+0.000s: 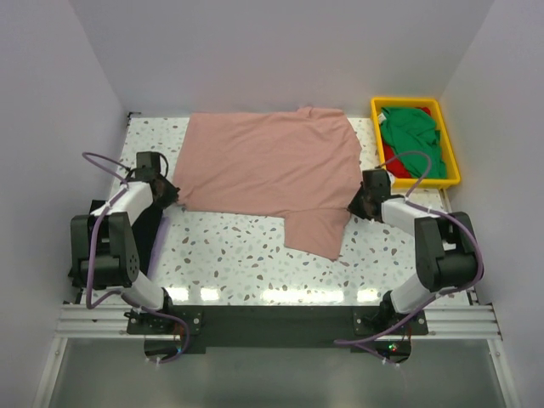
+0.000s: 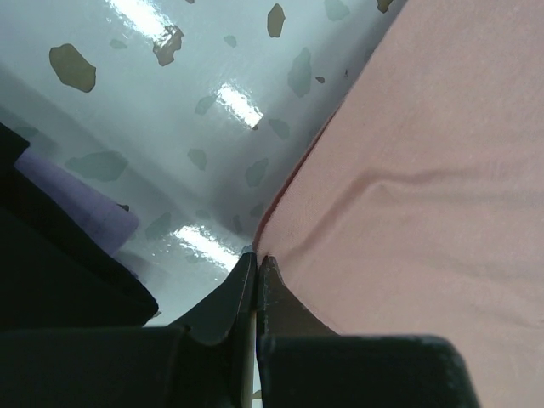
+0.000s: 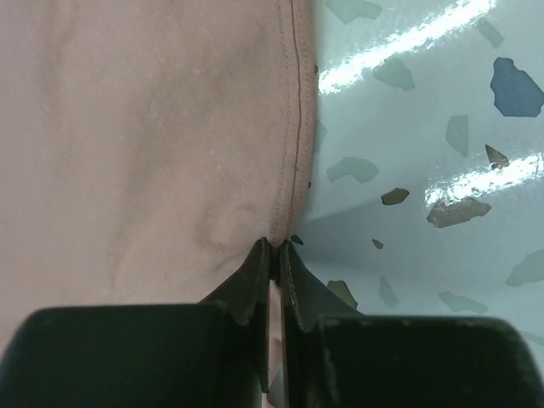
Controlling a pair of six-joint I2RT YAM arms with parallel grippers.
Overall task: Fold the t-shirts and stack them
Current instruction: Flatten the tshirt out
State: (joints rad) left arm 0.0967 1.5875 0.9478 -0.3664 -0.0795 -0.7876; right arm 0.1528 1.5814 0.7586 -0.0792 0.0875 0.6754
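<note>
A dusty pink t-shirt [image 1: 268,166] lies spread flat across the middle of the table, one sleeve pointing toward the near edge. My left gripper [image 1: 174,197] sits at its near left corner, and the left wrist view shows the jaws [image 2: 257,259] shut on the pink edge [image 2: 425,170]. At the shirt's right side, my right gripper [image 1: 355,204] is shut on the stitched hem [image 3: 293,127], with pink cloth showing between the jaws [image 3: 275,246]. A green t-shirt [image 1: 414,136] lies over a red one [image 1: 388,154] in the tray. Black cloth [image 1: 146,234] lies under my left arm.
The yellow plastic tray [image 1: 450,157] stands at the back right corner. White walls close in the table on the left, back and right. Speckled tabletop [image 1: 246,255] shows between the shirt and the arm bases. A purple cable [image 1: 102,161] loops by the left arm.
</note>
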